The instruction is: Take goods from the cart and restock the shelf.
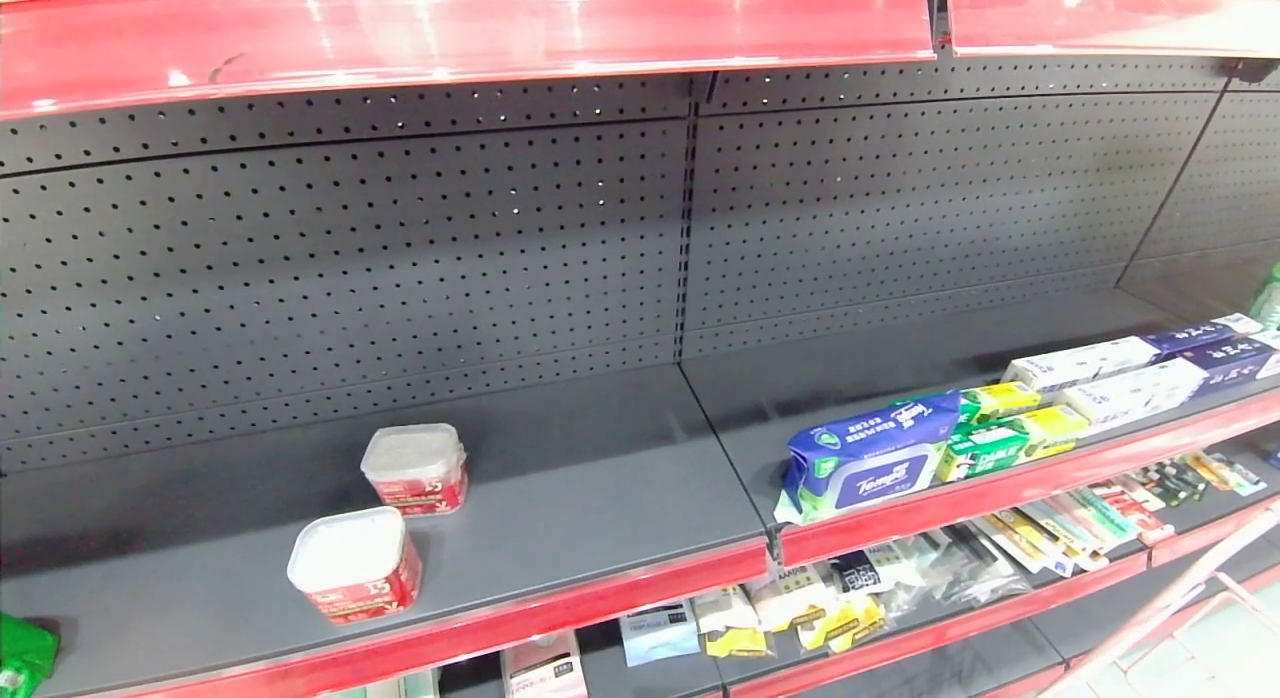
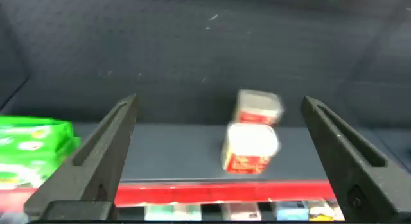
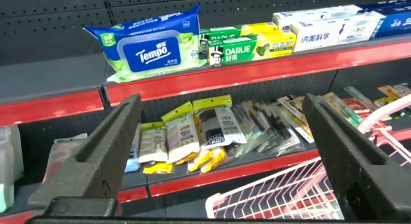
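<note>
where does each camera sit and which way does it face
Head view: on the robot's head, facing forward and down at the shelf with two tubs and a wipes pack.
Left wrist view: on the left wrist, facing the tubs, framed by the open left gripper.
Right wrist view: on the right wrist, facing the wipes pack and the cart past the open right gripper.
Shared: head and left wrist, the tubs; head and right wrist, the wipes pack.

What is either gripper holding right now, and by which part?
Nothing is held. The left gripper and the right gripper are both open and empty.
</note>
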Robot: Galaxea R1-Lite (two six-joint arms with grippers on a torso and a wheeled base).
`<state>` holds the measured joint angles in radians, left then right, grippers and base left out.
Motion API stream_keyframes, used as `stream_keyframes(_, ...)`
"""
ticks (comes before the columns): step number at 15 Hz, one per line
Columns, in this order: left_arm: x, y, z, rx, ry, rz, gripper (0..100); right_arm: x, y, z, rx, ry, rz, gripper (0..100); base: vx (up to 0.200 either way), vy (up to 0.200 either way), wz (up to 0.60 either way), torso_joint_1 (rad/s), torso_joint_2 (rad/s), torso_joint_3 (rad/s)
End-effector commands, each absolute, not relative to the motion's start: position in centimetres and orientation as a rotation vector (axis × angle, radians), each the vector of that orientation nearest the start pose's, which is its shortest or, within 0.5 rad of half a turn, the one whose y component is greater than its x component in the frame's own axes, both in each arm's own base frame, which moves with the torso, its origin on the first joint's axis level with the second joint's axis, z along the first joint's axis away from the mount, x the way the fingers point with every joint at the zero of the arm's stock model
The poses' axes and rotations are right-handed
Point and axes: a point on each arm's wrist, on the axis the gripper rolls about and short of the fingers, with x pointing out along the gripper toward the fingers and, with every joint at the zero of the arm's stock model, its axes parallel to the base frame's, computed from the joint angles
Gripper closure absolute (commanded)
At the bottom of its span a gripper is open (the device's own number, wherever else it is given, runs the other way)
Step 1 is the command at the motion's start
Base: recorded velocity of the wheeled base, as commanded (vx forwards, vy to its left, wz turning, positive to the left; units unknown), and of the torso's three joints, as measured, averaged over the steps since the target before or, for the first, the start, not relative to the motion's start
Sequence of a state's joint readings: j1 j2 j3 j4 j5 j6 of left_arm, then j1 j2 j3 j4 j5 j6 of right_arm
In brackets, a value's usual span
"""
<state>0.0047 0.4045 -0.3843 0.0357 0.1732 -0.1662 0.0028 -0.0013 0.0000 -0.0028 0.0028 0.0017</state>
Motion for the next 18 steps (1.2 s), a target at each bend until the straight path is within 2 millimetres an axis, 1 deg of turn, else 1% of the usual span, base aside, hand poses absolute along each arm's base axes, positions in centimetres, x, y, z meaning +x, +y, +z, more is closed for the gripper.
stream_keyframes(1,9.3,0.8,19.5,-0.152,0.441,0.353,0,-2.3,0.0,7.6,0.002,-0.003,0.006,0,0.000,0.000,0.00,0.000,0.00,0.000)
stream_keyframes(2,9.5,0.8,18.2,-0.145,0.502,0.344,0,-2.3,0.0,7.6,0.002,-0.003,0.006,0,0.000,0.000,0.00,0.000,0.00,0.000)
stream_keyframes(3,9.8,0.7,17.5,-0.147,0.542,0.325,0,-2.3,0.0,7.6,0.002,-0.003,0.006,0,0.000,0.000,0.00,0.000,0.00,0.000)
stream_keyframes(4,10.4,0.6,16.2,-0.148,0.625,0.292,0,-2.3,0.0,7.6,0.002,-0.003,0.006,0,0.000,0.000,0.00,0.000,0.00,0.000)
stream_keyframes(5,10.7,0.6,15.6,-0.147,0.661,0.286,0,-2.3,0.0,7.6,0.002,-0.003,0.006,0,0.000,0.000,0.00,0.000,0.00,0.000)
stream_keyframes(6,11.7,0.6,15.0,-0.145,0.717,0.282,0,-2.3,0.0,7.6,0.002,-0.003,0.006,0,0.000,0.000,0.00,0.000,0.00,0.000)
stream_keyframes(8,13.0,0.7,14.3,-0.146,0.764,0.286,0,-2.3,0.0,7.6,0.002,-0.003,0.006,0,0.000,0.000,0.00,0.000,0.00,0.000)
stream_keyframes(9,13.4,0.8,14.2,-0.146,0.767,0.289,0,-2.3,0.0,7.6,0.002,-0.003,0.006,0,0.000,0.000,0.00,0.000,0.00,0.000)
stream_keyframes(10,14.1,1.0,14.0,-0.148,0.763,0.303,0,-2.3,0.0,7.6,0.002,-0.003,0.006,0,0.000,0.000,0.00,0.000,0.00,0.000)
stream_keyframes(13,15.1,2.0,13.0,-0.149,0.827,0.364,0,-2.3,0.0,7.6,0.002,-0.003,0.006,0,0.000,0.000,0.00,0.000,0.00,0.000)
stream_keyframes(14,15.2,2.3,12.9,-0.146,0.831,0.372,0,-2.3,0.0,7.6,0.002,-0.003,0.006,0,0.000,0.000,0.00,0.000,0.00,0.000)
stream_keyframes(16,16.2,3.1,12.7,-0.145,0.815,0.396,0,-2.3,0.0,7.6,0.002,-0.003,0.006,0,0.000,0.000,0.00,0.000,0.00,0.000)
stream_keyframes(17,16.2,3.1,12.6,-0.146,0.821,0.397,0,-2.3,0.0,7.6,0.002,-0.003,0.006,0,0.000,0.000,0.00,0.000,0.00,0.000)
stream_keyframes(18,16.6,3.2,11.6,-0.148,0.875,0.403,0,-2.3,0.0,7.6,0.002,-0.003,0.006,0,0.000,0.000,0.00,0.000,0.00,0.000)
